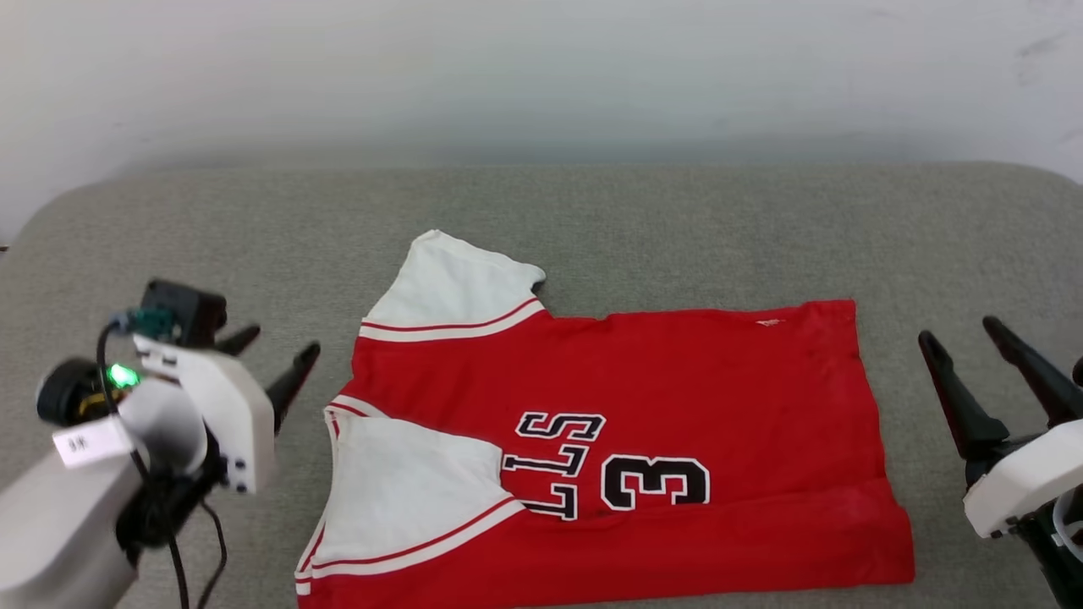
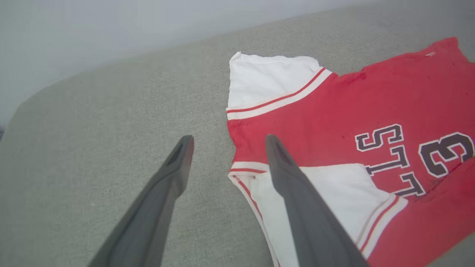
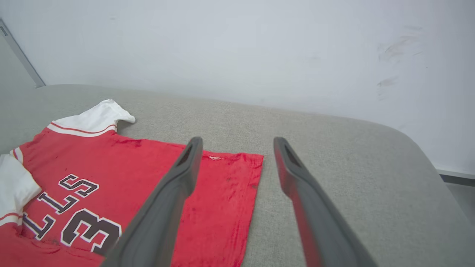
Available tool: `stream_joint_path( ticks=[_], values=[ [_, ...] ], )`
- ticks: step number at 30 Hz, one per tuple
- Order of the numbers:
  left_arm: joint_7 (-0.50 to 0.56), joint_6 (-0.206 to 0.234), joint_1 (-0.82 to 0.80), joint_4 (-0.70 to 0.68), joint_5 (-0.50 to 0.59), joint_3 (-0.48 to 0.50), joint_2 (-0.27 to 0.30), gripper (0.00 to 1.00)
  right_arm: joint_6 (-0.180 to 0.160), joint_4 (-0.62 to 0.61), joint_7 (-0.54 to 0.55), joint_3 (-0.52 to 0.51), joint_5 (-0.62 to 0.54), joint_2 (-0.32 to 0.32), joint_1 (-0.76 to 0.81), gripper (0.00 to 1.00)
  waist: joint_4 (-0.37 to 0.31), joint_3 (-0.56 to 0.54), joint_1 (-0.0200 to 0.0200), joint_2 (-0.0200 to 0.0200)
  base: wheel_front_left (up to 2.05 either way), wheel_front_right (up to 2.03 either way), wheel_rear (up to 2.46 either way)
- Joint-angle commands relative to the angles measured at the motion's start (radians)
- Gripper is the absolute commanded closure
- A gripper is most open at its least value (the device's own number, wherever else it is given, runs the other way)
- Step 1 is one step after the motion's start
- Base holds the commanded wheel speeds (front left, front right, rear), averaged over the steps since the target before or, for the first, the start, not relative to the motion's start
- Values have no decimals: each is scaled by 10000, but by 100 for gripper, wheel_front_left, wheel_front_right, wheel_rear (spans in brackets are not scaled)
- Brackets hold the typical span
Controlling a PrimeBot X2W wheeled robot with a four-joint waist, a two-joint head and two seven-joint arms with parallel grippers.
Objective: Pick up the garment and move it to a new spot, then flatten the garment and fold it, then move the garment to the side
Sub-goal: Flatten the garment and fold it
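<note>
Garment (image 1: 677,381) lies lengthwise between two empty, spread-fingered grippers: left gripper (image 1: 283,338) just off its sleeves (image 1: 406,474), right gripper (image 1: 958,329) beside its hem (image 1: 871,440).

Head camera looks down over the grey cushion (image 1: 677,220), wall (image 1: 541,68) beyond. Left wrist camera sits low by the sleeve end of the red jersey (image 2: 334,111), right wrist camera low by its hem. All three share its chest!
</note>
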Motion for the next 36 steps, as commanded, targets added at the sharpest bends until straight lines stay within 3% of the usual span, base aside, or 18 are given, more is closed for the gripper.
stream_joint_path(
  ticks=[1, 7, 15, 27, 36],
  values=[
    [-46, -105, -550, 189, 176, 65, -152, 0, -8, -304, -309, -323, -476, 404, 186, 0, -235, 277, 0, 0, 0, 0, 0],
    [633, -572, -2358, 1187, 158, 186, -642, 0, -8, -1369, -760, -672, -1500, 1422, 247, 0, -868, 1194, 0, 0, 0, 0, 0],
    [2984, -1151, -4902, 2547, -17, -24, -987, 0, -8, -2266, -822, -523, -1925, 2019, -156, 0, -1659, 2656, 0, 0, 0, 0, 0],
    [4791, -1560, -7123, 4455, 559, -650, -1207, 0, -8, -2562, -1179, -455, -1942, 2360, -719, 0, -2362, 4275, 0, 0, 0, 0, 0],
    [6352, -1822, -7094, 5556, 368, -1347, -1354, 0, -8, -2370, -1364, -487, -1935, 2322, -941, 0, -2318, 4762, 0, 0, 0, 0, 0]
  ],
)
